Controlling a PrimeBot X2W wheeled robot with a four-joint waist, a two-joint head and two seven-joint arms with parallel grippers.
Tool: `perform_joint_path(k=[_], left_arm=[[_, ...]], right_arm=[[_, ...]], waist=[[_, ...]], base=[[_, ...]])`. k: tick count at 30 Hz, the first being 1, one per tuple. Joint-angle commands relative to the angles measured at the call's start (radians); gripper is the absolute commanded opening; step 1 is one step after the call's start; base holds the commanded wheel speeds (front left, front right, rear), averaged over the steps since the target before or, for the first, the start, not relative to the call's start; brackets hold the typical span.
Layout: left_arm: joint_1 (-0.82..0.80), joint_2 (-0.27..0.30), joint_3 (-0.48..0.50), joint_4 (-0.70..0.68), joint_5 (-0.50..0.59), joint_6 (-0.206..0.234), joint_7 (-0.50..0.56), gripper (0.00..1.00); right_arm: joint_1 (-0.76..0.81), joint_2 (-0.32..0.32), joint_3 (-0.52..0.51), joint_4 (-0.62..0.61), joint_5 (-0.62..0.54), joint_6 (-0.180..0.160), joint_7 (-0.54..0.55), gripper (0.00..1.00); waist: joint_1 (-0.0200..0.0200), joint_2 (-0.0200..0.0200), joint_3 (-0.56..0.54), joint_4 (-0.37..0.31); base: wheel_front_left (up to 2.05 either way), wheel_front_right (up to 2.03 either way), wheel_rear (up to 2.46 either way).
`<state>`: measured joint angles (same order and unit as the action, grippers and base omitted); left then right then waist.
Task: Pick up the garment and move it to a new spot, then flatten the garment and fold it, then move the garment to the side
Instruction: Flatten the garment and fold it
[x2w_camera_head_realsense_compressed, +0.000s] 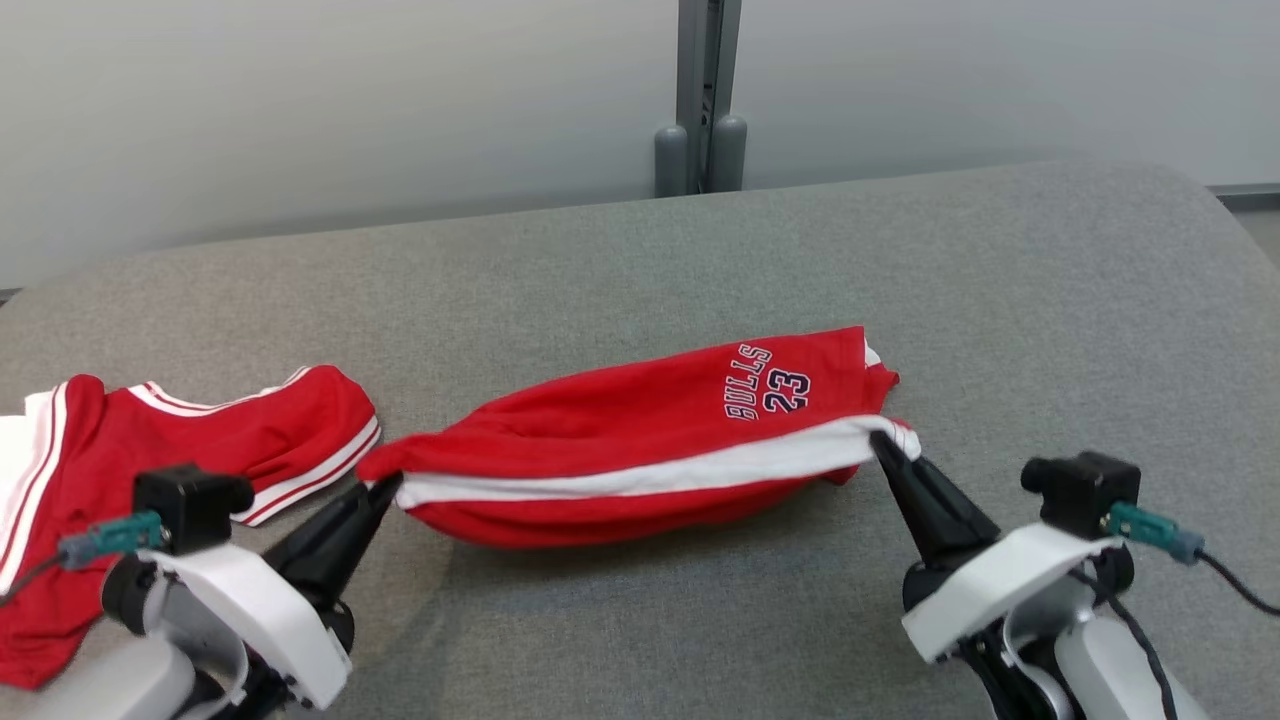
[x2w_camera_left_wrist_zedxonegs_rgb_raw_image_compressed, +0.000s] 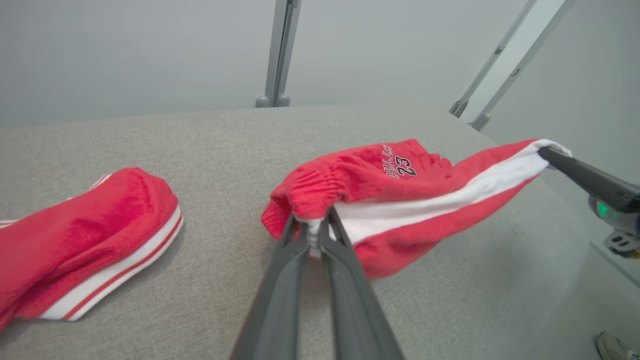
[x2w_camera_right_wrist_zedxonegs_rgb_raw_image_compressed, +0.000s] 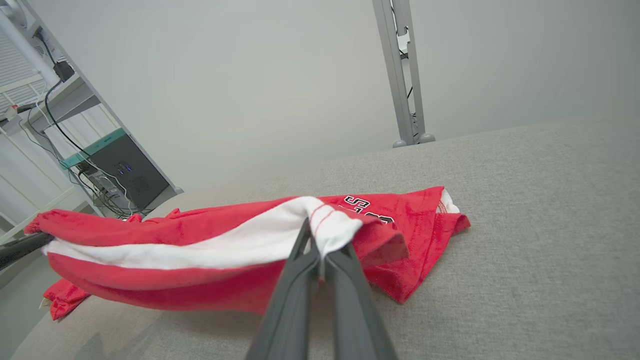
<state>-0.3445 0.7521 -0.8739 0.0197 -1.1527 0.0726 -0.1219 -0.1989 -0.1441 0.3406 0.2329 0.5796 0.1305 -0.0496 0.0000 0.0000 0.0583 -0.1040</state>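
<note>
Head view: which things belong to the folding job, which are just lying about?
In the job: red BULLS 23 shorts with white stripe; left gripper and right gripper, each shut on an end.
Lying about: red white-trimmed garment; grey metal post.

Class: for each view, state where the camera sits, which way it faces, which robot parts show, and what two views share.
Head view: on the head, facing forward and down at the shorts; left gripper and right gripper show.
Left wrist view: on that wrist, facing along its fingers, shut on the shorts.
Right wrist view: on that wrist, facing along its fingers, shut on the shorts' stripe.
Shared: head and left wrist views show the jersey.
</note>
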Motion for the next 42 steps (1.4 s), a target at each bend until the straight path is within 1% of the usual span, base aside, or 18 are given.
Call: perform_joint_path(k=[1,3,5,6,9,11,14,17,19,22,27,28,32,37,40,42], left_arm=[[-0.046,0.019,0.016,-0.008,0.011,0.003,0.013,0.00],[-0.097,0.033,0.030,-0.009,0.016,-0.005,0.041,0.00],[-0.161,0.036,0.047,-0.001,0.005,-0.028,0.072,0.00],[-0.196,0.040,0.057,0.008,0.000,-0.042,0.090,0.00],[-0.301,0.020,0.095,0.044,-0.045,-0.097,0.135,0.00],[-0.380,0.018,0.125,0.079,-0.070,-0.124,0.166,0.00],[-0.510,0.023,0.157,0.135,-0.053,-0.149,0.199,0.00],[-0.631,-0.002,0.191,0.199,-0.075,-0.169,0.224,0.00],[-0.722,-0.008,0.211,0.248,-0.075,-0.178,0.241,0.00],[-0.844,-0.033,0.227,0.330,-0.071,-0.189,0.261,0.00],[-1.034,-0.066,0.229,0.470,-0.040,-0.198,0.277,0.00],[-1.034,-0.066,0.229,0.470,-0.040,-0.198,0.277,0.00],[-1.157,-0.088,0.206,0.548,-0.005,-0.201,0.269,0.00],[-1.244,-0.115,0.170,0.595,-0.012,-0.202,0.258,0.00],[-1.263,-0.141,0.141,0.616,-0.034,-0.202,0.264,0.00],[-1.249,-0.138,0.114,0.613,-0.052,-0.202,0.270,0.00]], right_arm=[[-0.043,-0.001,-0.005,-0.013,-0.011,0.001,0.013,0.00],[-0.100,0.000,-0.004,-0.009,-0.021,0.001,0.030,0.00],[-0.170,0.010,0.006,0.002,-0.005,0.001,0.046,0.00],[-0.211,0.005,0.007,0.012,-0.002,0.001,0.052,0.00],[-0.344,0.005,0.019,0.056,0.027,0.001,0.062,0.00],[-0.444,-0.001,0.028,0.093,0.042,0.001,0.066,0.00],[-0.599,0.002,0.045,0.150,0.071,0.001,0.059,0.00],[-0.753,-0.001,0.064,0.214,0.086,0.000,0.044,0.00],[-0.860,0.000,0.068,0.258,0.088,0.001,0.031,0.00],[-1.012,-0.005,0.063,0.328,0.094,0.000,0.004,0.00],[-1.240,-0.004,0.044,0.430,0.080,0.000,-0.050,0.00],[-1.240,-0.004,0.044,0.430,0.080,0.000,-0.050,0.00],[-1.393,-0.001,0.015,0.508,0.049,-0.002,-0.125,0.00],[-1.503,0.041,0.002,0.602,0.009,-0.002,-0.175,0.00],[-1.523,0.065,0.015,0.647,0.002,-0.002,-0.185,0.00],[-1.519,0.076,0.035,0.670,0.007,0.000,-0.188,0.00]], waist=[[0.0000,0.0000,0.029,-0.008],[0.0000,0.0000,0.059,-0.010],[0.0000,0.0000,0.095,-0.010],[0.0000,0.0000,0.117,-0.008],[0.0000,0.0000,0.175,-0.005],[0.0000,0.0000,0.218,-0.003],[0.0000,0.0000,0.280,-0.003],[0.0000,0.0000,0.335,-0.001],[0.0000,0.0000,0.371,0.000],[0.0000,0.0000,0.421,0.004],[0.0000,0.0000,0.494,0.010],[0.0000,0.0000,0.494,0.010],[0.0000,0.0000,0.534,0.010],[0.0000,0.0000,0.552,0.000],[0.0000,0.0000,0.556,-0.009],[0.0000,0.0000,0.558,-0.012]], base=[[0.00,0.00,0.00],[0.00,0.00,0.00],[0.00,0.00,0.00],[0.00,0.00,0.00],[0.00,0.00,0.00],[0.00,0.00,0.00],[0.00,0.00,0.00],[0.00,0.00,0.00],[0.00,0.00,0.00],[0.00,0.00,0.00],[0.00,0.00,0.00],[0.00,0.00,0.00],[0.00,0.00,0.00],[0.00,0.00,0.00],[0.00,0.00,0.00],[0.00,0.00,0.00]])
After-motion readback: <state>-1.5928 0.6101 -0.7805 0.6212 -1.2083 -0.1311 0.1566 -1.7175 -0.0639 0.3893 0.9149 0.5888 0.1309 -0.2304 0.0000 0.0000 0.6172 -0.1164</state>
